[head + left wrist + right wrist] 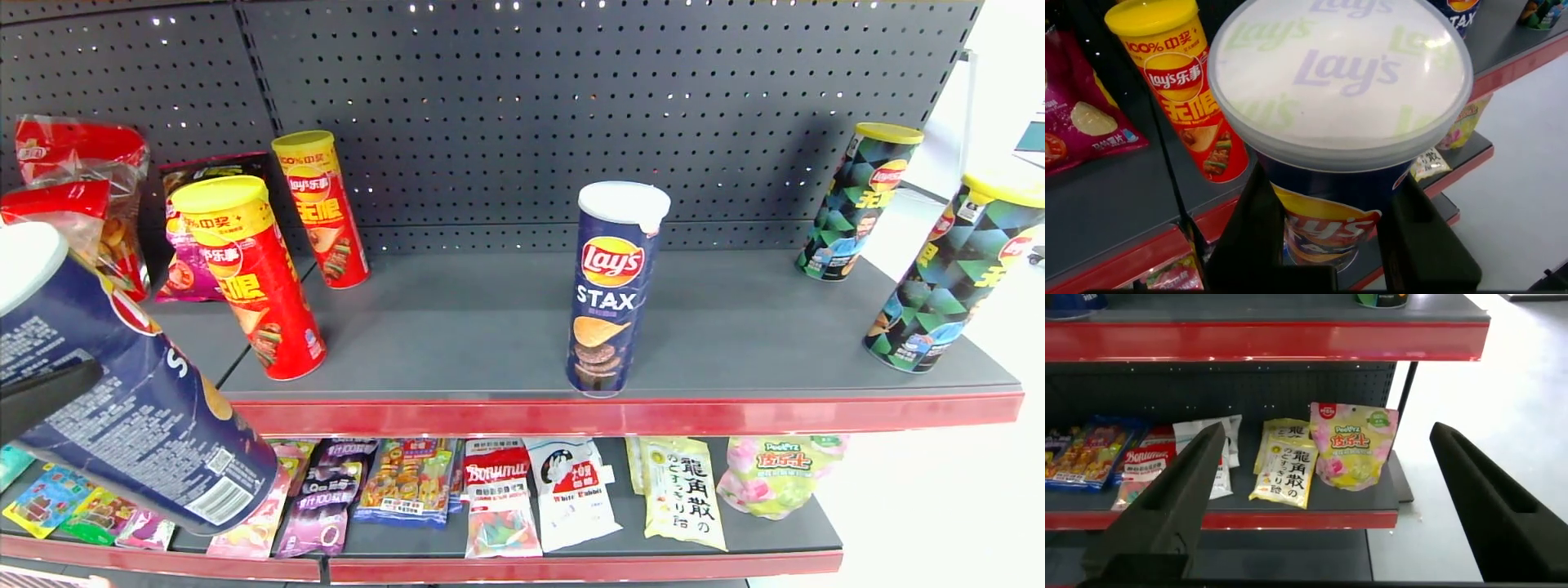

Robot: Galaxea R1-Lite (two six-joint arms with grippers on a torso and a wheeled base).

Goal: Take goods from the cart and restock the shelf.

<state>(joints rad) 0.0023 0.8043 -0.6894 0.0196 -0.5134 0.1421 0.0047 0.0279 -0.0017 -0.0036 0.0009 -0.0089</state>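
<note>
- Left gripper (1335,233): closed around the body of a dark blue cylindrical chip can (139,384) with a white plastic lid, one finger on each side below the lid.
- The can hangs tilted at the left, lid up and away from the shelving, base low, out in front of the red front edge of the grey metal upper shelf (490,327).
- Right gripper (1331,498): spread wide, holding nothing, low before the lower shelf of flat snack packets (1282,461).
- Judged step: set the held can on the upper shelf.
- Best target looks like the bare deck between the near red cardboard can with a yellow lid (249,278) and the matching blue can standing upright (612,290) at the front edge.
- Method: bring the can upright first, lift its base above the red edge, move inward, lower until the base sits flat, then release.
- Risk: the near red can stands just beside the approach path; a tilted entry could tip it.
</note>
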